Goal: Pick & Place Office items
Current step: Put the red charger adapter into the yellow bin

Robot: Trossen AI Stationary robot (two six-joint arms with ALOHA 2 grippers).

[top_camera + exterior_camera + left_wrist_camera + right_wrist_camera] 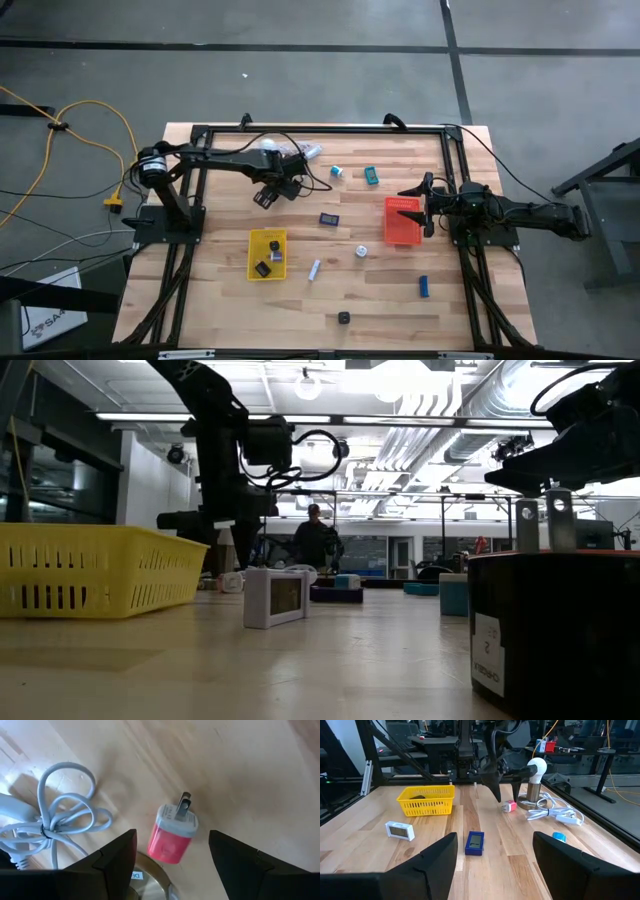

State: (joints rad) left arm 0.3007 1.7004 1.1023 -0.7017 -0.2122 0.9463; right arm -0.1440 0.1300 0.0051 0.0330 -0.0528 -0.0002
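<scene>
- Left wrist view shows our left gripper (172,862) spread wide above a pink-and-white plug adapter (172,834), which lies on the table (250,765) near its far edge, beside a coiled grey cord (65,815).
- Our right gripper (418,205), released and holding nothing, waits over the orange tray (400,222) toward the table's right edge.

Pink-and-white plug (173,836), yellow tray (267,254), orange tray (401,221)
</scene>
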